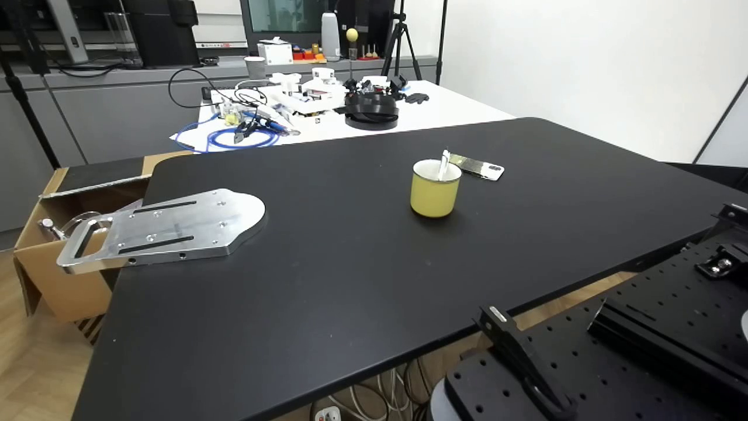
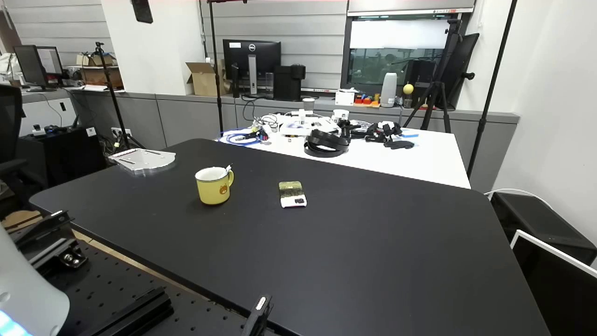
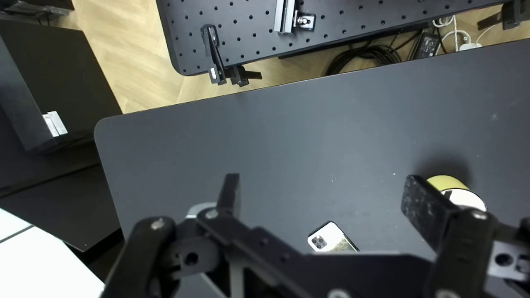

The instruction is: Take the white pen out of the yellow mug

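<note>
At the left of an exterior view, a silver slotted metal plate [image 1: 181, 222] lies flat on the black table [image 1: 280, 327], its cut-out end jutting past the edge. Right of it, a short, squat pale-yellow cylindrical mug [image 1: 432, 196] with a white inside stands upright, and in it is a thin, short white stick-like pen [image 1: 444, 166]. The pen's long axis is steep but tilted: its lower end is hidden in the mug, while its upper end points up past the rim and leans slightly right. In an exterior view that shows the mug's looped yellow handle [image 2: 232, 178], the upper end leans toward the handle side. Farther right, near the mug and apart from it, a flat oblong phone [image 2: 293, 194] with a white and olive-green back lies on the table. In the wrist view, two black fingers [image 3: 426, 213] are unclenched and spread wide apart, with the table and the phone showing between them; the finger at that view's right hides part of the mug.
</note>
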You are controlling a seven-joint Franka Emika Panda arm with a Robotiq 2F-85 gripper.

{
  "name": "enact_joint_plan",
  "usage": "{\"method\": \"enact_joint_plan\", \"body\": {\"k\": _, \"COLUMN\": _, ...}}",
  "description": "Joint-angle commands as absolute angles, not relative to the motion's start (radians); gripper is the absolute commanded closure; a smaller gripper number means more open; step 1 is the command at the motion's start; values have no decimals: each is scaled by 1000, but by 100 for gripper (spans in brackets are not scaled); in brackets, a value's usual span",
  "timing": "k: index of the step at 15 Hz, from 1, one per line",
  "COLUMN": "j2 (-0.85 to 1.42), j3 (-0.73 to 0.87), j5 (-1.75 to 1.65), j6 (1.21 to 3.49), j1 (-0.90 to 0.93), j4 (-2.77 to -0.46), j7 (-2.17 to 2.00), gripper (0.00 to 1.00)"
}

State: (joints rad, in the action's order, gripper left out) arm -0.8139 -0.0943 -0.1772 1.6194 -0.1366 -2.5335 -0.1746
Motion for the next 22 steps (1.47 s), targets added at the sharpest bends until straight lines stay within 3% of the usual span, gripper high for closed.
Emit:
{"method": "enact_joint_plan", "body": {"k": 1, "j2": -754, "j3": -76, "j5": -191, "j6": 1665, "j1": -126, "j4": -2555, "j7": -221, "gripper": 0}}
{"method": "enact_joint_plan", "body": {"k": 12, "j2": -500, "j3": -67, "j5": -115, "j6": 2002, "j1": -246, "j4": -2604, "j7": -610, "gripper": 0}}
{"method": "enact_joint_plan", "body": {"k": 22, "j2": -122, "j3": -54, "j5": -89, "j6": 2279, "j1": -210, "j4": -2550, "j7": -961, "gripper": 0}}
